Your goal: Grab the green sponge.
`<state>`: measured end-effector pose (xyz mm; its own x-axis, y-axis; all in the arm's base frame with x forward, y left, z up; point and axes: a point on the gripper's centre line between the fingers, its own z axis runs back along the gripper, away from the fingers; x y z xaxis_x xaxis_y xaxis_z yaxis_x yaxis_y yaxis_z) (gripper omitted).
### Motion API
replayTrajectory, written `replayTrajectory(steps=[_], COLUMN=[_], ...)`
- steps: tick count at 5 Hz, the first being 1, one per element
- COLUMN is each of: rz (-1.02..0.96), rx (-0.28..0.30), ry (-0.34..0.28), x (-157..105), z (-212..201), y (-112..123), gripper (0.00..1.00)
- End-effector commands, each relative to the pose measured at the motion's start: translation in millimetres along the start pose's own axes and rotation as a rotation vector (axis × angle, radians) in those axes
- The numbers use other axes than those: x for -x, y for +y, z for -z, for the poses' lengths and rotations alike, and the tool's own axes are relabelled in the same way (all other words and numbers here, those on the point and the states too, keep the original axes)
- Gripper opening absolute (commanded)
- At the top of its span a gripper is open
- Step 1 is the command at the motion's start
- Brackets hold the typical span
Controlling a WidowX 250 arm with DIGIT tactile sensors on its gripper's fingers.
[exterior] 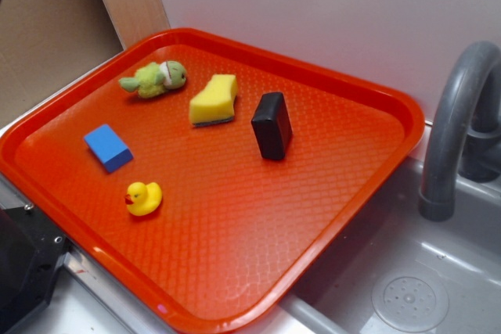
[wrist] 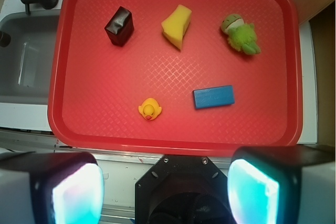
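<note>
I see the green sponge (exterior: 214, 100) in the upper middle of the exterior frame, lying on the red tray (exterior: 235, 256); its yellow foam faces up and a thin dark layer shows along its lower edge. In the wrist view the green sponge (wrist: 177, 26) sits near the top centre, tilted, with nothing touching it.

Just right of it in the exterior frame stands a black block (exterior: 272, 125), close by but apart from it. To its upper left lies a green plush toy (exterior: 154, 79), also near but not in contact. Further down and to the left I find a blue rectangular block (exterior: 108, 147), and below that a yellow rubber duck (exterior: 144, 198) with a red beak, both well apart from the sponge.

The tray rests partly over a grey sink (exterior: 423, 287) at the lower right, where a grey faucet (exterior: 458, 131) arches up along the right edge. A pale wall (exterior: 329, 13) fills the top of the frame.

From the wrist camera, the gripper (wrist: 165, 192) hangs at the bottom edge, short of the tray's near rim. Its two fingers (wrist: 79, 192) are spread wide, one in each lower corner, with nothing between them. It is well apart from the sponge.
</note>
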<state>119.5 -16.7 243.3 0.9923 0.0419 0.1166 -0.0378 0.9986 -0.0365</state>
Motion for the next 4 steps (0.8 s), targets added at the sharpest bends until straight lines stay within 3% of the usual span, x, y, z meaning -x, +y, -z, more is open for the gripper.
replayTrajectory(steps=[1,2,4], rz=[0.0,-0.118,-0.296], rx=[0.0,0.017,-0.02], ry=[0.0,-0.025,-0.076], x=[0.0,-23.5,-57.6], z=[0.0,2.5,6.1], y=[0.0,-1.2,-0.5], gripper=[1.0,1.0,1.0])
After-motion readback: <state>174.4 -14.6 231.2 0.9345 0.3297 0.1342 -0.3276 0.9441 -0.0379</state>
